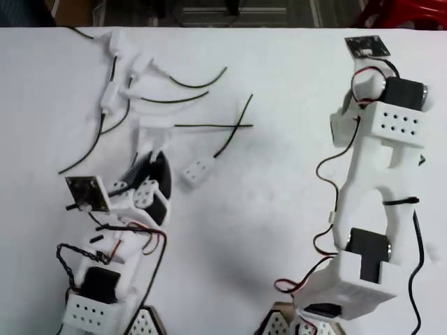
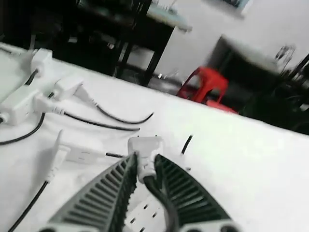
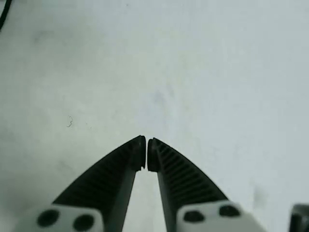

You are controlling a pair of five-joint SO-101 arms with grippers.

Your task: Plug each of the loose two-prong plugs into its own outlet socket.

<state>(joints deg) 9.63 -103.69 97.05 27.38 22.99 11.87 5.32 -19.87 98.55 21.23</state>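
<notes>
Across the white table (image 1: 279, 91) I see both arms based at the near edge. On the right half, the right arm (image 1: 370, 202) stretches toward the far side, well apart from the cords. Its right gripper (image 3: 146, 153) hangs over bare tabletop, fingertips pressed together on nothing. Near-left, the left arm (image 1: 98, 283) has the left gripper (image 2: 144, 166) pinching a white plug (image 2: 144, 146), black cord running back between the fingers. One outlet socket (image 1: 199, 171) lies just beside that gripper. More plugs and sockets (image 1: 112, 94) are strewn far-left.

Workroom: dark desk (image 2: 145, 34), red stool (image 2: 204, 85)
</notes>
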